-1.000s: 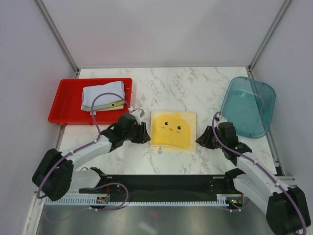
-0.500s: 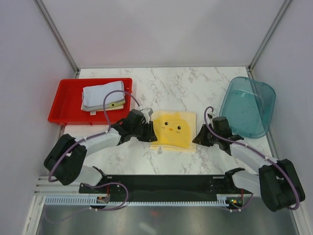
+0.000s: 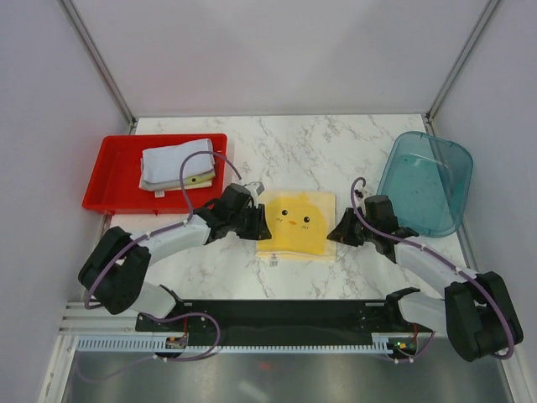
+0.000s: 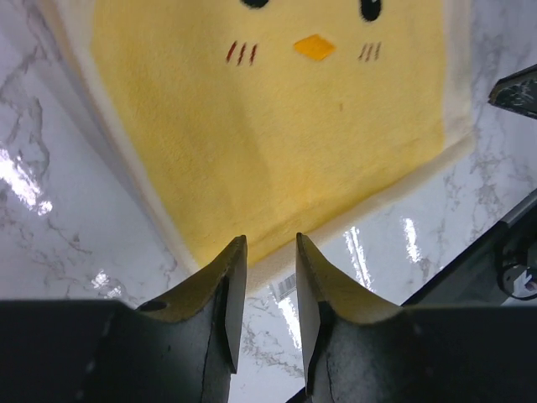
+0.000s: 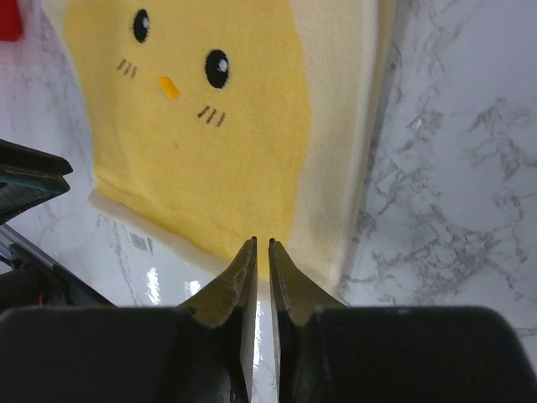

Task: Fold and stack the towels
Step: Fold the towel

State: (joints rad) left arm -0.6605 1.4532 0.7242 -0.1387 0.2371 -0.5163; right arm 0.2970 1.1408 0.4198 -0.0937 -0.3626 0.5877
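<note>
Two sets of jaws sit by the yellow towel (image 3: 295, 220), flat on the desk (image 3: 294, 151). The left jaws are narrow, the right jaws almost shut, so they may miss its thin edge.

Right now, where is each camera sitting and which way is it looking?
Top external: high behind the arms, looking down at the table; both arms show, left gripper and right gripper flanking the yellow chick towel, with the red tray and teal basket farther back.
Left wrist: on the left arm, looking past its own fingers at the towel's near edge.
Right wrist: on the right arm, looking past its narrow-gapped fingers at the towel's corner.
Shared: all three see the chick's face.
</note>
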